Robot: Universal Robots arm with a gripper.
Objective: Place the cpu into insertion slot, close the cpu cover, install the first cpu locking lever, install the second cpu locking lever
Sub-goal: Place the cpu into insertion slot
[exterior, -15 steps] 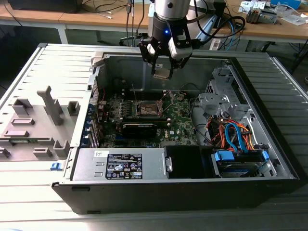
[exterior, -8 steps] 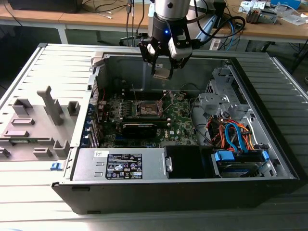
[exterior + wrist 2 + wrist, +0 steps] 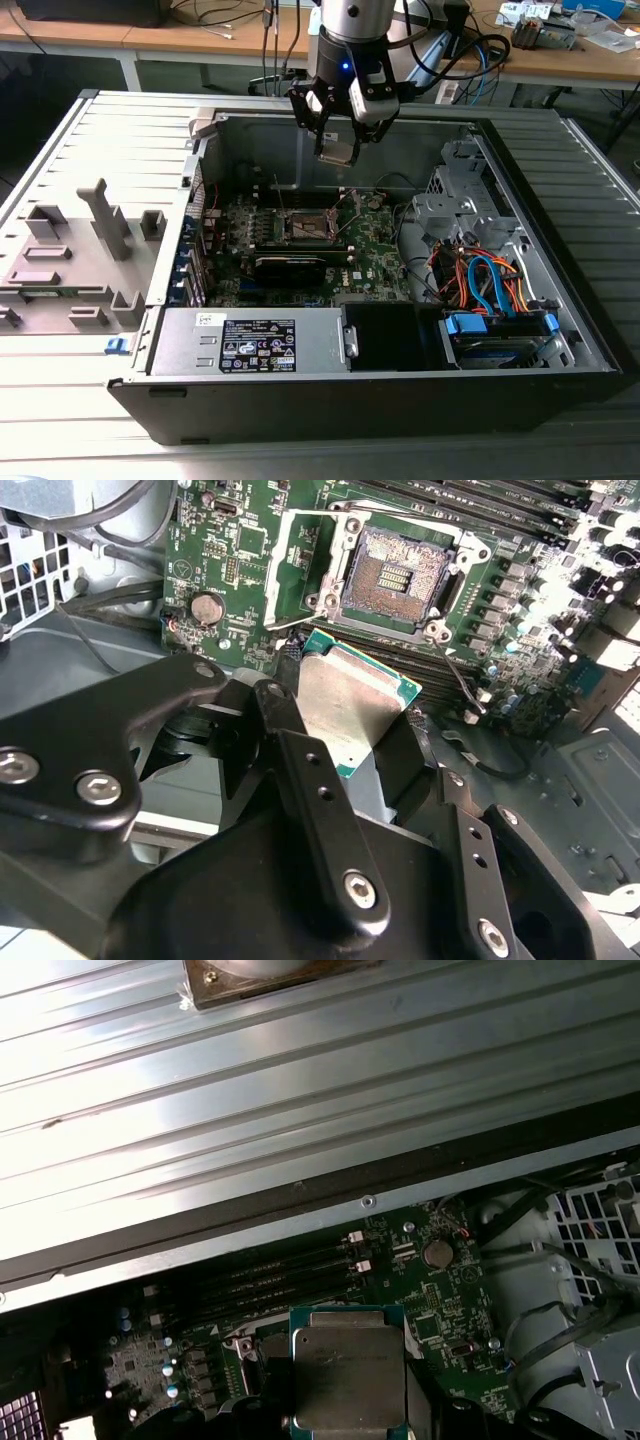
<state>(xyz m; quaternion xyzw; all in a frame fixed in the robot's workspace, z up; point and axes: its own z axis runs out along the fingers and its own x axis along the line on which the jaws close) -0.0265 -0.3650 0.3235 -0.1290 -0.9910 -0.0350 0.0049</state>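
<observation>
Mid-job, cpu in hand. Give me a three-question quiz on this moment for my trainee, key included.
1. True or false: the cpu is seated in the insertion slot.
2. What is the gripper shut on? A) the cpu B) a cable C) nothing
3. Fill in: in the second wrist view, the cpu cover is swung ___, leaving the slot bare.
Key: 1 false, it is held above the board; 2 A; 3 open.
</observation>
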